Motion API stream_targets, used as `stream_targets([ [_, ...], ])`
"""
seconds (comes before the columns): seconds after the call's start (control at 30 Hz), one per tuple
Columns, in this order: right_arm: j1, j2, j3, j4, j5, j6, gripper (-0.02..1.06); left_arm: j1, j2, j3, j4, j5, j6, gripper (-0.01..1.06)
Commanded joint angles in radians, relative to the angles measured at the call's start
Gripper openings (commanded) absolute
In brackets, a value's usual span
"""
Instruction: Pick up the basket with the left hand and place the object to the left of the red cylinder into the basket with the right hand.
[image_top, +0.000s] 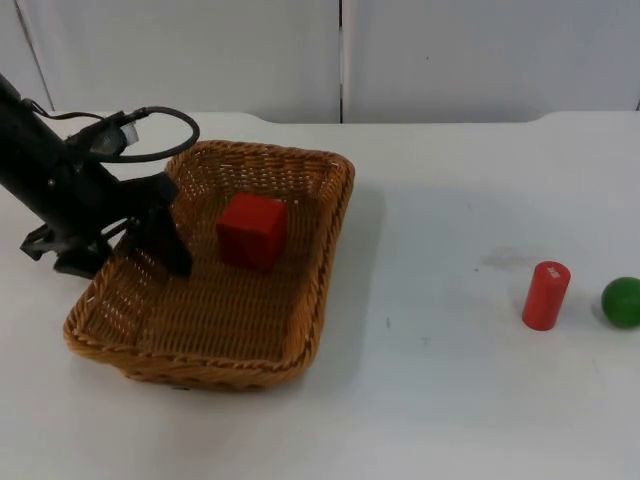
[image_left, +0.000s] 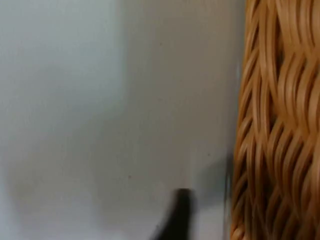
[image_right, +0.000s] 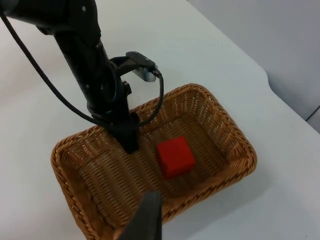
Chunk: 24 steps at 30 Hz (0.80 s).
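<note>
The woven basket (image_top: 335, 215) rests on the white table with a red cube (image_top: 252, 230) inside it. My left gripper (image_top: 128, 260) stands astride the basket's left rim, one finger inside and one outside. In the left wrist view a fingertip (image_left: 177, 215) sits a small gap away from the basket wall (image_left: 270, 125), so the gripper looks open. The red cylinder (image_top: 546, 295) stands upright far to the right. My right gripper (image_right: 145, 220) is out of the top view, away from the basket (image_right: 240, 145) and cube (image_right: 175, 157) and the left gripper (image_right: 129, 142).
A green ball (image_top: 621, 301) lies just right of the red cylinder, near the table's right edge. The grey partition wall closes off the back of the table.
</note>
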Motion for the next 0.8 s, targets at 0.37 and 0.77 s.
stream_targets([
  [0.37,0.002,-0.012,0.004,-0.001,0.001,-0.018,0.87,0.001,-0.197,-0.004,0.187,-0.026,-0.078,1.05],
  [0.77,0.002,-0.012,0.004,-0.001,-0.001,-0.014,0.87,0.001,-0.571,-0.004,0.321,-0.057,-0.194,1.05],
])
